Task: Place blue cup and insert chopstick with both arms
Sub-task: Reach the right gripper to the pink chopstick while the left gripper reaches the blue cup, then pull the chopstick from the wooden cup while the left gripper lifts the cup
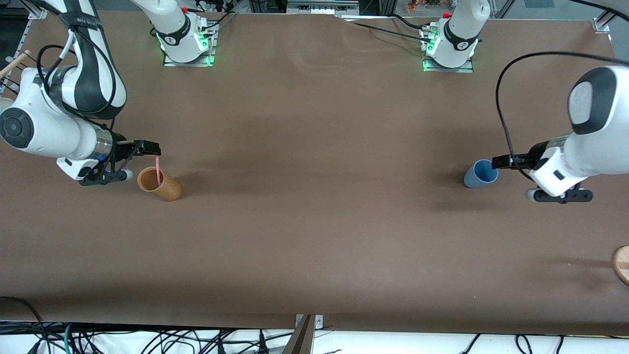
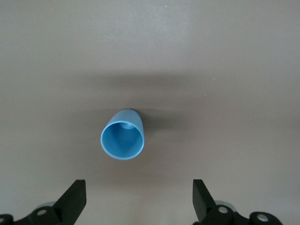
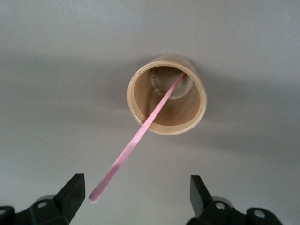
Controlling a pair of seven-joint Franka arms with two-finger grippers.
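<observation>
The blue cup (image 1: 480, 173) stands upright on the brown table toward the left arm's end; it also shows in the left wrist view (image 2: 123, 139), with nothing in it. My left gripper (image 1: 497, 162) (image 2: 138, 190) is open well above the cup, apart from it. The pink chopstick (image 1: 157, 171) (image 3: 140, 136) leans inside the orange-brown cup (image 1: 159, 185) (image 3: 166, 101) toward the right arm's end. My right gripper (image 1: 151, 147) (image 3: 138, 187) is open just over the chopstick's upper end, which lies close to one finger without being gripped.
A round wooden object (image 1: 621, 264) lies at the table's edge at the left arm's end, nearer the front camera. The two arm bases (image 1: 186, 37) (image 1: 452, 42) stand along the table's back edge. Cables hang below the front edge.
</observation>
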